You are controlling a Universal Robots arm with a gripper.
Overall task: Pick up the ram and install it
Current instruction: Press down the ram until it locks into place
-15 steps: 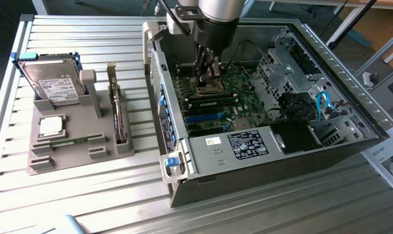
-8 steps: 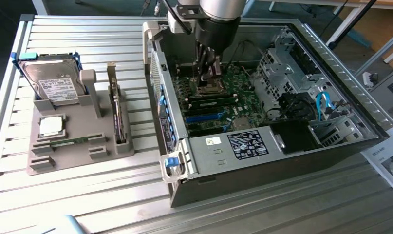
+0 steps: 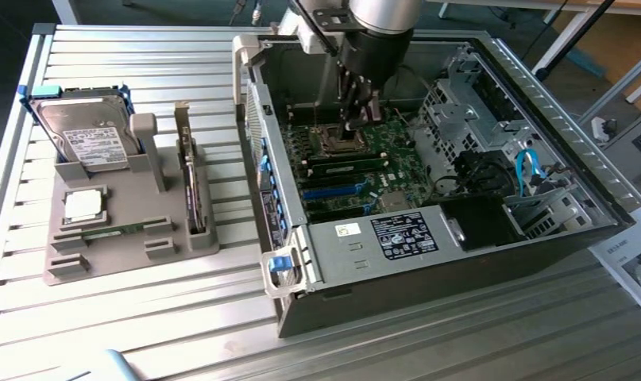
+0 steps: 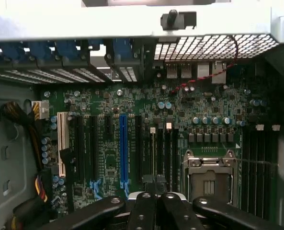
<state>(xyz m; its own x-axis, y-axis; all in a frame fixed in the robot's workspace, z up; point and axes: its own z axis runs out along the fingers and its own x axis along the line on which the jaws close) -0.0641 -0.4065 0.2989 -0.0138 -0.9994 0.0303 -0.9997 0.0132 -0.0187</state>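
The gripper [image 3: 358, 121] is inside the open computer case [image 3: 574, 182], with its fingers [image 4: 149, 211] drawn together; nothing is pinched between them. In the exterior view the fingertips sit just above the motherboard [image 3: 379, 159], at the empty processor socket [image 3: 337, 140] and the memory slots [image 3: 347, 165] that run beside it. In the wrist view the closed fingertips point at the dark parallel memory slots [image 4: 163, 153] next to the metal-framed processor socket [image 4: 210, 175]. A blue expansion slot [image 4: 123, 148] and a white expansion slot [image 4: 62, 143] lie farther along the motherboard [image 4: 199, 103].

A green stick that appears to be the ram [image 3: 117, 231] lies flat in a groove of the grey fixture block [image 3: 108, 262], on the desk [image 3: 140, 333] at the exterior view's left, well apart from the gripper. On the same fixture, a square silver processor chip [image 3: 83, 205] rests in a recess just behind the stick. A hard drive [image 3: 87, 136] with a white label leans at the fixture's rear. An expansion card [image 3: 196, 190] stands on edge in a slot on the side of the fixture nearest the case.

The case lies on its side with the cover off. A power supply [image 3: 405, 234] with a label occupies its near end. Blue cables [image 3: 527, 168] run through the drive bay area at the exterior view's right.
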